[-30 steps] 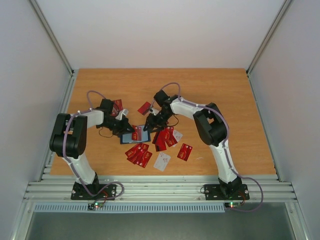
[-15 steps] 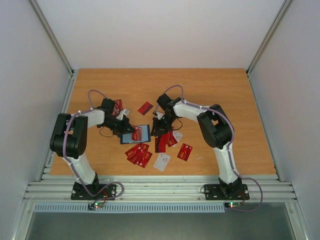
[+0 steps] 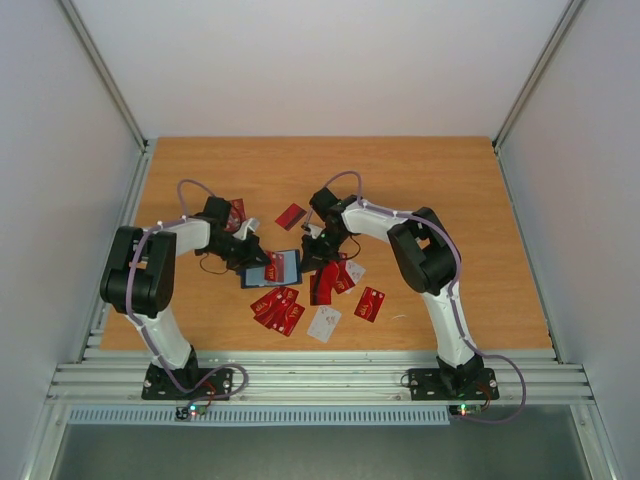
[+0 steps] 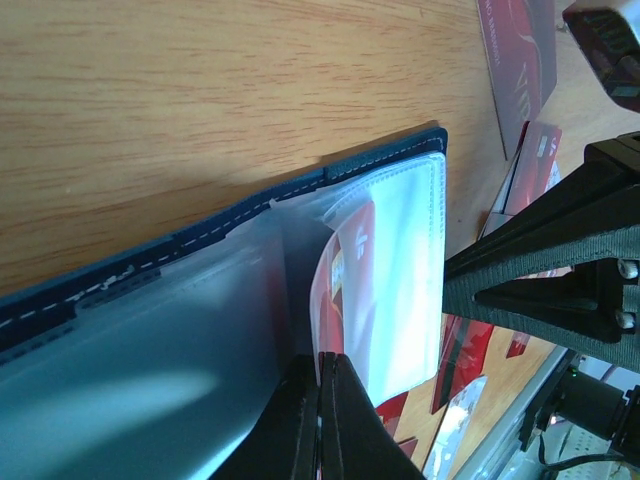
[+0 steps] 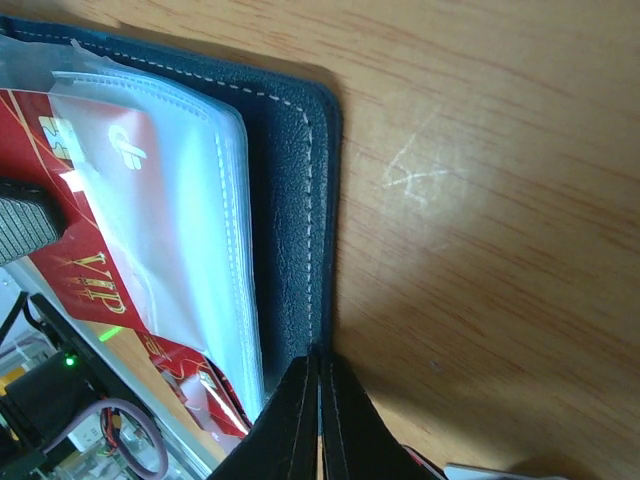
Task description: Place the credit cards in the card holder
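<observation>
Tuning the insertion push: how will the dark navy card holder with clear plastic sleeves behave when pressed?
Its clear plastic sleeves look floppy: they bow and wrinkle. The dark navy stitched card holder probably slides easily on the smooth wooden table, being thin; the left gripper shut on the card and sleeve in its middle and the right gripper shut on its edge should steady it.

Likely a lab, white enclosure walls (image 3: pixel 320 60), aluminium rails (image 3: pixel 320 378)

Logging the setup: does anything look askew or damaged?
A pale scratch marks the table beside the card holder. The credit cards lie in skewed, overlapping heaps, with one red card apart on the far side.
</observation>
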`<state>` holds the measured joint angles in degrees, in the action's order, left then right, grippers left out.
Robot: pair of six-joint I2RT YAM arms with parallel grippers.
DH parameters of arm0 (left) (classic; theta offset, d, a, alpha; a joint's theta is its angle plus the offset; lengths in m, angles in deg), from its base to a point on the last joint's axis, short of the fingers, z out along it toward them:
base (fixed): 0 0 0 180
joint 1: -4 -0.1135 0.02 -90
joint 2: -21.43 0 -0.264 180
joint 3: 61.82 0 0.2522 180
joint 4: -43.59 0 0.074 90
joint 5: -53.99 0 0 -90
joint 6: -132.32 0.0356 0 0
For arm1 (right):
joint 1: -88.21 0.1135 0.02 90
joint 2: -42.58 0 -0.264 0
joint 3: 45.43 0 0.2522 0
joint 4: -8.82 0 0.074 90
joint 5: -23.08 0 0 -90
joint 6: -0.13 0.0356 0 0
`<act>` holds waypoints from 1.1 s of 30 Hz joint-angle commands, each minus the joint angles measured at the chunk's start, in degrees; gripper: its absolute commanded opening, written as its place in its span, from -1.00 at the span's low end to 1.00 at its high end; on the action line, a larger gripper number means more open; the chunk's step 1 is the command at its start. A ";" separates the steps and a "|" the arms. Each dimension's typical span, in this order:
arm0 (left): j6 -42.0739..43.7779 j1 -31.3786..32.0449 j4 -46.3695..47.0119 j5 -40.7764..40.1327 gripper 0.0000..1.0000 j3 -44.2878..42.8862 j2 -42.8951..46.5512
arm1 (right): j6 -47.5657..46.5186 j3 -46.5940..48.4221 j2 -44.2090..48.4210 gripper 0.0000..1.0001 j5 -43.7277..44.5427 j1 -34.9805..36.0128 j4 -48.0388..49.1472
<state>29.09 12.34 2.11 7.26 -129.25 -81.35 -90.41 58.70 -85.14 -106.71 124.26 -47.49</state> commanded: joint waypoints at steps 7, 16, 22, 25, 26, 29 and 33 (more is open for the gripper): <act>-4.39 1.59 2.09 -0.43 -1.00 1.47 -2.94 | 0.45 -0.15 -3.74 -0.95 1.14 1.04 1.87; -8.99 1.77 5.35 3.05 -0.94 2.09 -4.59 | 2.94 0.27 -4.34 -0.97 -0.01 0.99 3.25; -8.23 1.94 -0.73 -1.77 -0.56 0.64 -1.35 | 2.65 0.59 -4.21 -0.98 0.15 1.04 2.87; -6.40 1.94 -5.87 -5.19 -0.42 -1.16 0.13 | 2.46 0.81 -4.28 -0.98 0.15 0.98 2.52; -6.09 1.94 -7.10 -6.10 -0.40 -1.59 0.53 | 2.46 0.86 -4.27 -0.98 0.11 1.03 2.47; -5.79 1.99 -9.67 -8.56 -0.34 -2.56 1.61 | 2.46 1.11 -4.13 -0.98 0.02 1.03 2.38; -5.93 3.05 -14.78 -13.05 -0.25 -5.35 1.91 | 2.76 1.43 -4.12 -0.98 -0.24 0.97 2.53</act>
<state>22.33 14.55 -4.89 1.31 -131.61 -80.96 -88.25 59.60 -86.89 -109.97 124.70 -45.09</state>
